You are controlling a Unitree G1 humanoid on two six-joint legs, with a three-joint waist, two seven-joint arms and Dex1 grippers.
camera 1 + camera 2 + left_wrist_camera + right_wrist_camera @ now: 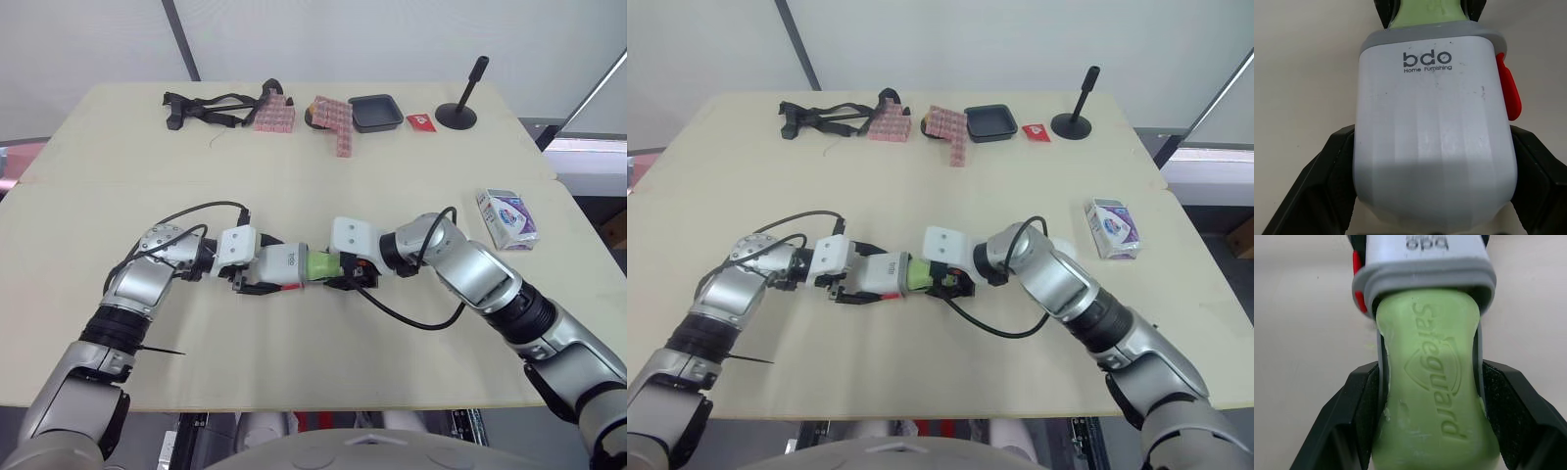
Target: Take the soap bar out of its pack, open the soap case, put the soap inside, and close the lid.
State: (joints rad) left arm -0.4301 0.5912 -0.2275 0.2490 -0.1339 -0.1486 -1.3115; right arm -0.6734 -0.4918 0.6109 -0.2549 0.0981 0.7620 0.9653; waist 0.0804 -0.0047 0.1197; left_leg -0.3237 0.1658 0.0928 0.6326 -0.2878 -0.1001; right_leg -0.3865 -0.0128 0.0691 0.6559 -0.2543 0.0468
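Observation:
Held over the middle of the table, the white soap case (279, 262) with a grey rim and a red latch (1508, 93) lies on its side, and my left gripper (265, 278) is shut on it, its black fingers (1327, 181) on either side. The green soap bar (321, 263), stamped Safeguard (1432, 396), pokes partly into the case's open mouth. My right gripper (345, 278) is shut on the soap's outer end, fingers (1359, 406) flanking it. The white and purple soap pack (507, 218) lies on the table to the right.
Along the far edge sit a black strap (211, 106), two red patterned boxes (276, 115) (333, 122), a black tray (375, 112), a small red card (420, 121) and a black stand (458, 108). A seam (98, 183) crosses the table behind the grippers.

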